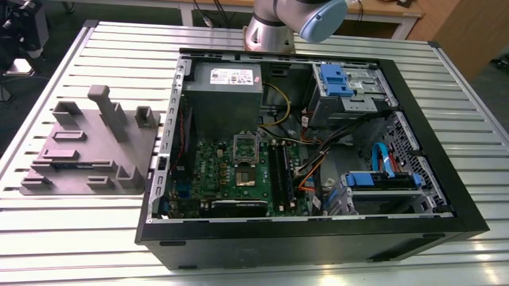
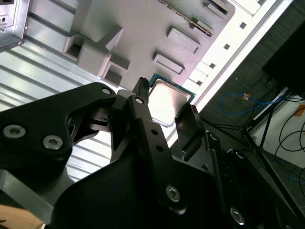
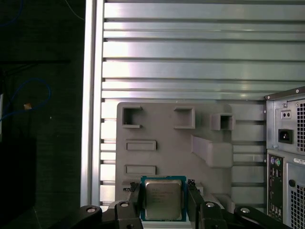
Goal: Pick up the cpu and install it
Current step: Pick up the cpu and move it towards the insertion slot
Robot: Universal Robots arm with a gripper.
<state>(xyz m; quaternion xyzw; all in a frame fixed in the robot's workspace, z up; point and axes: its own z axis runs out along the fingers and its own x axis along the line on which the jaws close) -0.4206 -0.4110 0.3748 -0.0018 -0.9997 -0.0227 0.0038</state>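
The cpu [image 3: 163, 198], a small square chip with a silvery top and a green rim, sits between the two black fingers of my gripper [image 3: 164, 199], which is shut on its opposite edges. In the second wrist view the cpu [image 2: 167, 99] is gripped the same way, well above the grey holder plate [image 2: 143, 28]. That holder plate [image 3: 162, 119] lies on the slatted table below the chip. In the exterior view the open computer case [image 1: 318, 232] shows the green motherboard [image 1: 211, 173] with its socket [image 1: 245, 174] uncovered, the retaining frame raised.
The grey holder plate [image 1: 87, 149] has upright posts and lies at the exterior view's left of the case. Inside the case are a grey power supply [image 1: 224, 89], black memory slots [image 1: 280, 170], blue drive brackets [image 1: 338, 80] and loose cables [image 1: 318, 161]. The arm's base [image 1: 270, 30] stands behind the case.
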